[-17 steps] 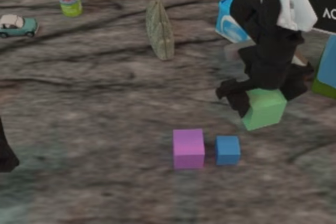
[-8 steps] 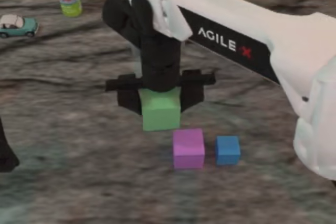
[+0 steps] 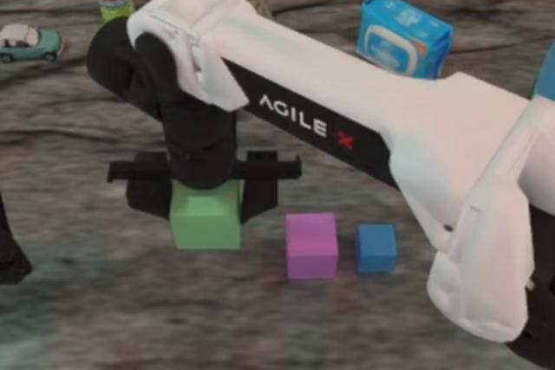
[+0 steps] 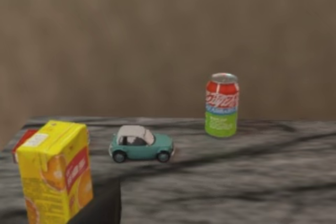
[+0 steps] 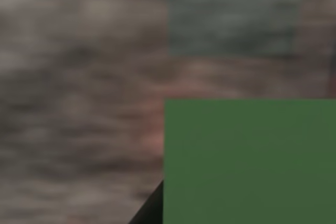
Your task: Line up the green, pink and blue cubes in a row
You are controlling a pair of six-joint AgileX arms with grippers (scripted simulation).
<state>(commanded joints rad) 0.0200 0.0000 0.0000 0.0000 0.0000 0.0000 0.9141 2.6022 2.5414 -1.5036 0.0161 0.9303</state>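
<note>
Dark marbled table (image 3: 78,292) carries the right gripper (image 3: 205,195), fingers clamped on the green cube (image 3: 206,220), with pink cube (image 3: 311,244) then blue cube (image 3: 375,248) beside it; left arm (image 3: 10,253) parked.

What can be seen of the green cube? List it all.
The green cube is a plain matte light-green block, the largest of the three cubes. It is left of the pink cube, apart from it, roughly in line with that one and the blue cube. The right gripper stands over it, black jaws at either side, closed on it. Its top is partly hidden by the gripper. Whether it rests on the table cannot be told.
</note>
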